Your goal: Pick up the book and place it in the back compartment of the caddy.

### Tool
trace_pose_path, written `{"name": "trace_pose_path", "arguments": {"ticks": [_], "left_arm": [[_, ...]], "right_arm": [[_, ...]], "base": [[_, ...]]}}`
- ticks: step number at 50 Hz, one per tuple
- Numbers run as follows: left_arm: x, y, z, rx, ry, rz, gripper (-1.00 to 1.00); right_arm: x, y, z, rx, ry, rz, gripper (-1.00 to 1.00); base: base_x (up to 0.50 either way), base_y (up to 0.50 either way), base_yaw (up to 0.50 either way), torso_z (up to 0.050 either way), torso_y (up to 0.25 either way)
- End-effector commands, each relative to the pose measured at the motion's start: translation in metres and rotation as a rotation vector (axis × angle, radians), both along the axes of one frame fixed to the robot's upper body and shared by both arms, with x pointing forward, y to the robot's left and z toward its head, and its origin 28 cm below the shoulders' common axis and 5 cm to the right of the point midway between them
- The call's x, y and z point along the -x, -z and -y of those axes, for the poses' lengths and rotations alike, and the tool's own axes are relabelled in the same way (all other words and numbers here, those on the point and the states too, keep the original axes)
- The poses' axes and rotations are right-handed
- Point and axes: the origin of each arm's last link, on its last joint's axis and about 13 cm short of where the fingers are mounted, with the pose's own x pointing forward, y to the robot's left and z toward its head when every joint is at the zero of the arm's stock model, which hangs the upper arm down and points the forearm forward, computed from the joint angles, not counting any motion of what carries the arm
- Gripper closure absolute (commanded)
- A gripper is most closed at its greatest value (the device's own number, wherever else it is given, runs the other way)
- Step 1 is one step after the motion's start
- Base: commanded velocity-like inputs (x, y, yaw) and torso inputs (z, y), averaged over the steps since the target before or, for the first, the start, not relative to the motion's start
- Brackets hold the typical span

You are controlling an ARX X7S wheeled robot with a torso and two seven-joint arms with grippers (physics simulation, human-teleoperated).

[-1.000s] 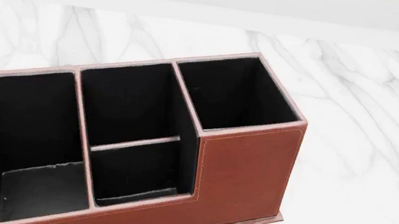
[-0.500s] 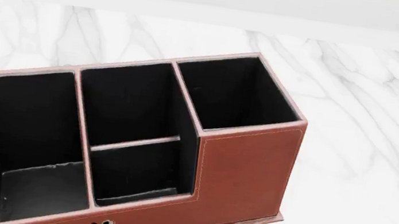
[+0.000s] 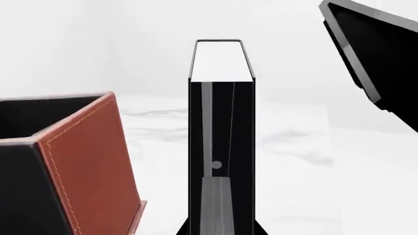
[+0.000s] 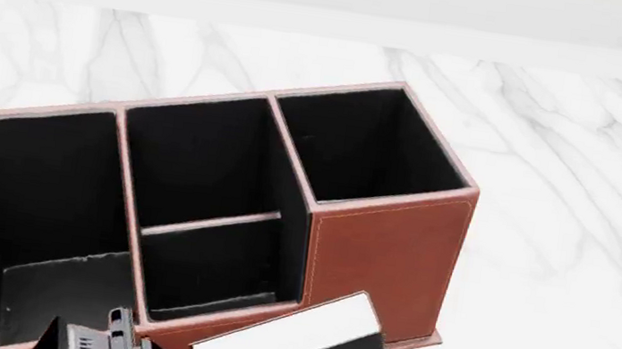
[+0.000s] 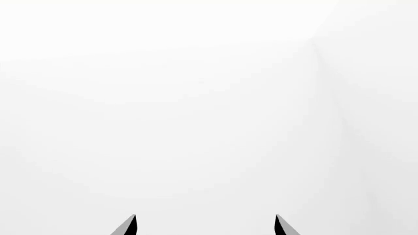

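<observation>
The book sits at the bottom edge of the head view, just in front of the caddy, tilted so its white page block faces up and its black cover shows below. It overlaps the caddy's low front wall in that view; whether it touches the wall I can't tell. In the left wrist view the book stands upright in the middle of the frame, black spine toward the cam, white page edge on top, w/ the left claw pinching it from both sides; its fingers show only as dark tips on either side of the book at the bottom edge. In the head view, part of the left arm's grey and black hardware pokes up beside the book's left end. The caddy appears in the left wrist view as a reddish-brown corner w/ pale stitching and black lining, near the book but apart from it. The front compartment, the small black-lined pocket between the thin cross divider and the low wall, holds nothing visible. The caddy rests on a white marble table. The right claw shows two dark fingertips set well apart, spread, w/ nothing between them, against plain white. A black angled object crosses one corner of the left wrist view; prob. the other arm, hard to say.
</observation>
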Motion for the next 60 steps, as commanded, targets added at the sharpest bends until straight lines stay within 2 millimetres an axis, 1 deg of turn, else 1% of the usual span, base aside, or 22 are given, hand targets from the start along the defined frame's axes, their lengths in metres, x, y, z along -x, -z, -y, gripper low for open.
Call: {"name": "trace_pose_path", "arguments": {"ticks": [1,8,14,24,29,41,44,60], "left_arm": [[0.0,-0.023,-0.007,0.083,-0.031,0.04,1.0],[0.0,-0.025,-0.014,0.113,-0.04,0.026,1.0],[-0.003,-0.023,-0.022,0.146,-0.043,-0.012,1.0],[-0.006,-0.021,-0.028,0.188,-0.044,-0.048,1.0],[-0.008,-0.021,-0.03,0.183,-0.058,-0.048,1.0],[-0.014,-0.026,-0.032,0.055,-0.083,-0.048,1.0],[-0.016,-0.03,-0.032,0.011,-0.095,-0.047,1.0],[-0.015,-0.036,-0.028,-0.146,-0.094,-0.026,1.0]], "right_arm": [[0.0,0.0,0.0,0.001,-0.002,-0.002,-1.0],[-0.001,0.001,0.0,0.002,-0.003,-0.006,-1.0],[-0.002,0.001,0.0,0.003,-0.003,-0.008,-1.0],[-0.002,0.002,-0.001,0.002,-0.006,-0.007,-1.0],[-0.001,0.001,-0.001,0.005,-0.008,-0.006,-1.0],[-0.001,0.002,-0.002,0.008,-0.009,-0.008,-1.0],[-0.001,0.002,-0.002,0.008,-0.008,-0.007,-1.0],[-0.002,0.003,-0.002,0.002,-0.001,0.001,-1.0]], "base": [[0.0,0.0,0.0,0.0,0.0],[0.0,0.0,0.0,0.0,0.0],[0.0,0.0,0.0,0.0,0.002],[0.0,0.0,0.0,0.0,0.001],[0.0,0.0,0.0,0.0,0.0],[0.0,0.0,0.0,0.0,0.002],[0.0,0.0,0.0,0.0,0.0],[0.0,0.0,0.0,0.001,0.001]]}}
